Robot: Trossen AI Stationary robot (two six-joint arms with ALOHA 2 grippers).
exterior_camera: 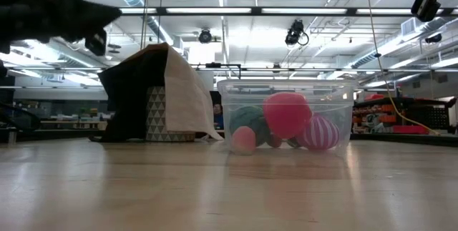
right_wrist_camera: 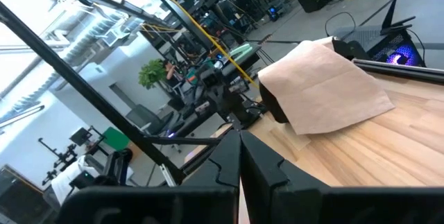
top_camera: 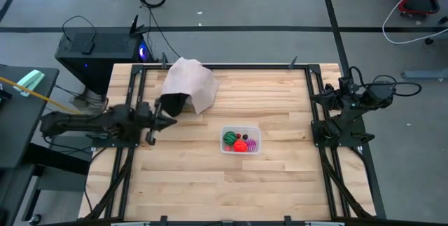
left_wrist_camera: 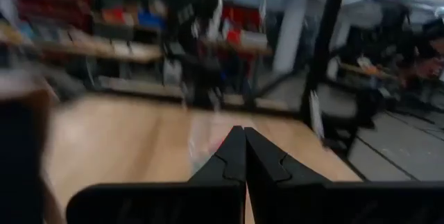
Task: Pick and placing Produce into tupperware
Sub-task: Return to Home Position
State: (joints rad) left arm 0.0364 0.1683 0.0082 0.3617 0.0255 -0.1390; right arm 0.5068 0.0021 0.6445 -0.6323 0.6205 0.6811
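- Nearest us in the low view is bare wooden tabletop (exterior_camera: 215, 188), running up to the tupperware (exterior_camera: 236, 99).
- The tupperware is clear and open-topped. It stands flat on the tabletop, and we place everything else from it.
- All the produce (top_camera: 241, 142) we can see lies inside the tupperware, packed close together. There is a green piece (exterior_camera: 249, 120), a red piece (exterior_camera: 286, 113) riding highest, a striped magenta-purple piece (exterior_camera: 320, 132), and a small dark red piece (top_camera: 245, 138) among them.
- The left hand (left_wrist_camera: 241, 134) hangs off the tupperware's left side and a little beyond it, raised above the tabletop and clear of the tub. Its two fingers are pressed together with nothing between them.
- The right hand (right_wrist_camera: 239, 137) sits well apart from the tupperware on its right side, up by the tabletop's edge frame on a folded arm. Its fingers are likewise closed tight and empty.
- Beyond the tupperware and to its left stands a patterned container draped with a pale cloth and a black cloth, apart from the tub; the left hand is near that container.
- Farthest off, past the draped container and off the tabletop, a dark computer case (top_camera: 84, 51) sits on the floor.
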